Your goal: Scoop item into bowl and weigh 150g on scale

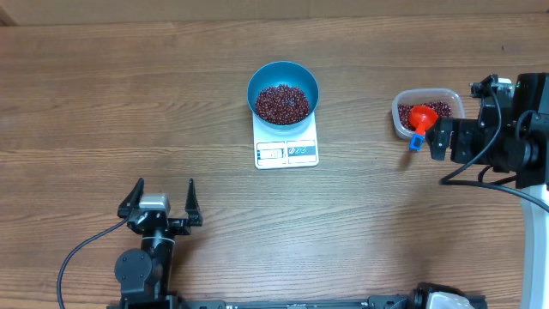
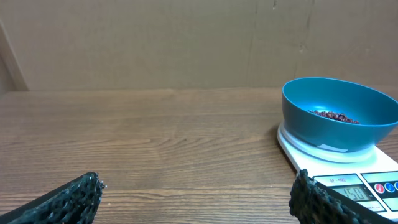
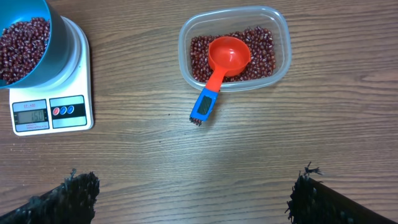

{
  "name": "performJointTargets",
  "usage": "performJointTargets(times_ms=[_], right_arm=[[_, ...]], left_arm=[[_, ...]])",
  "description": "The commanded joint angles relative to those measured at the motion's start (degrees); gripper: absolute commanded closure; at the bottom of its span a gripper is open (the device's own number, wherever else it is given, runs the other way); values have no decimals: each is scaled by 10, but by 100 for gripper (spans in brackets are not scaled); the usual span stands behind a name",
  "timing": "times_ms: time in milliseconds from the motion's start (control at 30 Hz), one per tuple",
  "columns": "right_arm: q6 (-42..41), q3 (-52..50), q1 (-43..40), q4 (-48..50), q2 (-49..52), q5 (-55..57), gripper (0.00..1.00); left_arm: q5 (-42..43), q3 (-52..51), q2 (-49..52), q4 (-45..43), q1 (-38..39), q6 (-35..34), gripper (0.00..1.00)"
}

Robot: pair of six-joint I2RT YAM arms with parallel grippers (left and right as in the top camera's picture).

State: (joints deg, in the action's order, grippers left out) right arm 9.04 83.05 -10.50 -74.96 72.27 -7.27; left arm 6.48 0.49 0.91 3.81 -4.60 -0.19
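Note:
The blue bowl (image 1: 283,79) stands on the white scale (image 1: 286,153) at mid-table and holds a heap of dark red beans (image 1: 282,103). The scale's display (image 3: 30,116) reads 150. More beans (image 3: 261,46) lie in a clear tub (image 1: 427,96) to the right, with the orange-red scoop (image 3: 227,57) resting in it, its blue handle over the rim. My left gripper (image 1: 164,190) is open near the front edge, well left of the scale (image 2: 348,186). My right gripper (image 3: 193,193) hangs open above the table, short of the tub, holding nothing.
My right arm (image 1: 506,142) fills the right edge, beside the tub. Bare wooden tabletop (image 1: 129,103) stretches to the left of the scale. A brown wall (image 2: 155,43) rises behind the table.

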Motion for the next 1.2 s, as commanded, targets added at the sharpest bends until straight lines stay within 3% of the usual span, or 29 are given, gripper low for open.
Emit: performJointTargets(times_ms=[0,533,833,933,1167], right_arm=[[2,14,0,2,-1,-5,0],[3,14,0,2,-5,-5,0],[0,5,0,29,-54,-20,0],[0,-26,0,80,-95,-50,0],[0,-173,0,314,-213,-148,0]], left_arm=[[5,-2,-7,1,-2,9,0],[5,-2,-7,1,-2,9,0],[5,-2,-7,1,-2,9,1],[5,-2,-7,1,-2,9,0],[5,-2,-7,1,-2,9,0]])
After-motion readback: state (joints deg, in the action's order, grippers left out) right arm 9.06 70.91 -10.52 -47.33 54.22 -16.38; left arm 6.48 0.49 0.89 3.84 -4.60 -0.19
